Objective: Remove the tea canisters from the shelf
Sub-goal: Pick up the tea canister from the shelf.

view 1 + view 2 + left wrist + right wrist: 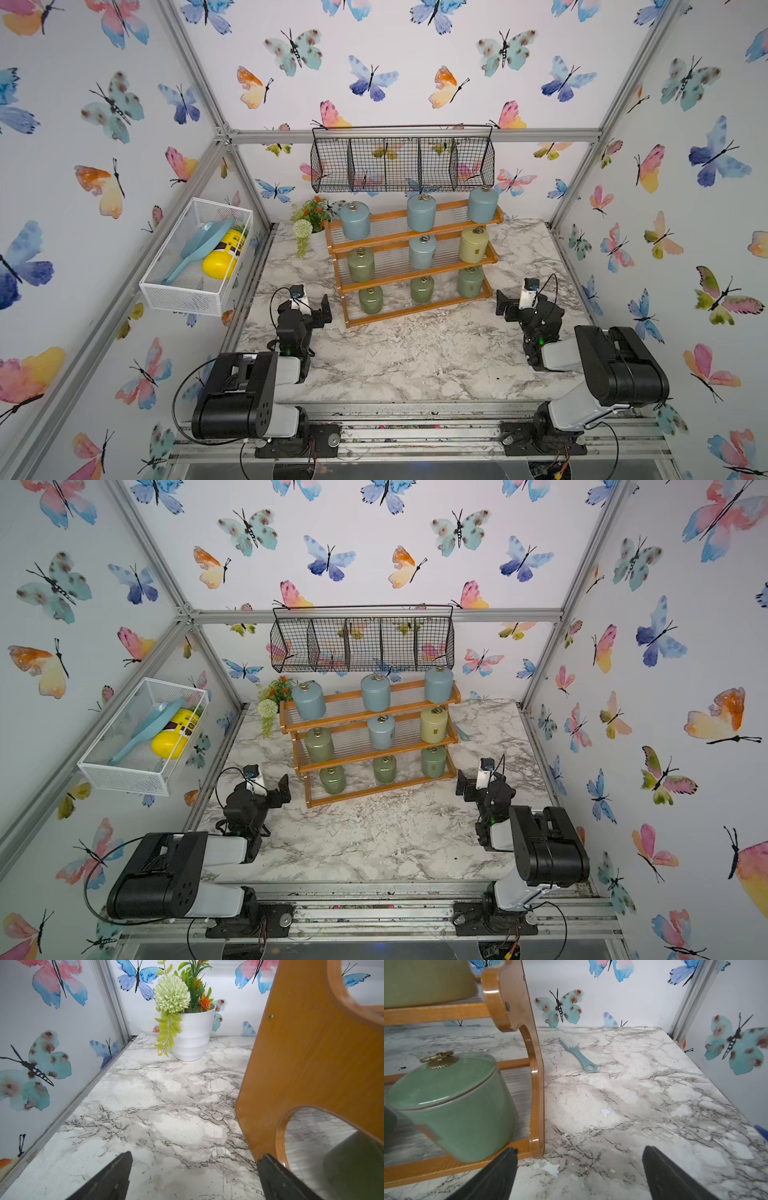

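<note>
A: Where are the tea canisters [422, 252] sitting?

B: All nine are standing on the shelf [415, 309], three on each step, on the marble table [415, 361].

A: What are the grippers doing?

B: The left gripper [193, 1157] is sitting by the shelf's left end, jaws wide, holding nothing. The right gripper [579, 1150] is sitting by the right end, wide and empty too.

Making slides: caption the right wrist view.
Open right gripper near the shelf, a green tea canister on its lowest tier, blue brush beyond.
</note>
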Controlling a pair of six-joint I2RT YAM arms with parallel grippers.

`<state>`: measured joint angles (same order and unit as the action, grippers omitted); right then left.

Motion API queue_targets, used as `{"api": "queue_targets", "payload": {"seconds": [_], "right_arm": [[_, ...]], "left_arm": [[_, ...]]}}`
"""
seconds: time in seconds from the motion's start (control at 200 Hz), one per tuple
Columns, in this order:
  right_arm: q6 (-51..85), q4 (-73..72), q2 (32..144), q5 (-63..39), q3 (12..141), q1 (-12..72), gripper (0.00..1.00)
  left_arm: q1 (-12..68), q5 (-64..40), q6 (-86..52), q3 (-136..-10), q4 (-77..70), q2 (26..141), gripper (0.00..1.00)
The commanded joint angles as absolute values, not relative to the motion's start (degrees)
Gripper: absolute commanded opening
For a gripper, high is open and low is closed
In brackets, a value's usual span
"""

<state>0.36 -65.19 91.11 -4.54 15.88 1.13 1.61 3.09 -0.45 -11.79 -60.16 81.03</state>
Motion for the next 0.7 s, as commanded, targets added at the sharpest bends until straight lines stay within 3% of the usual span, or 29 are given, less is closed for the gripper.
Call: {"api": "queue_targets", "payload": {"seconds": [0.0,0.601,0.691], "right_arm": [[-0.19,-66.25,90.68,-4.99,16.07,1.35,1.0],[0.61,-69.72,89.67,-3.52,14.09,1.38,1.0],[1.2,-68.29,85.03,-2.37,12.69,1.32,1.0]], "left_arm": [[1.58,2.42,-0.33,-12.38,-60.87,80.72,0.98],[1.57,3.06,-0.74,-11.77,-61.91,79.43,0.98],[1.58,6.07,-1.27,-14.76,-51.75,74.02,0.98]]}}
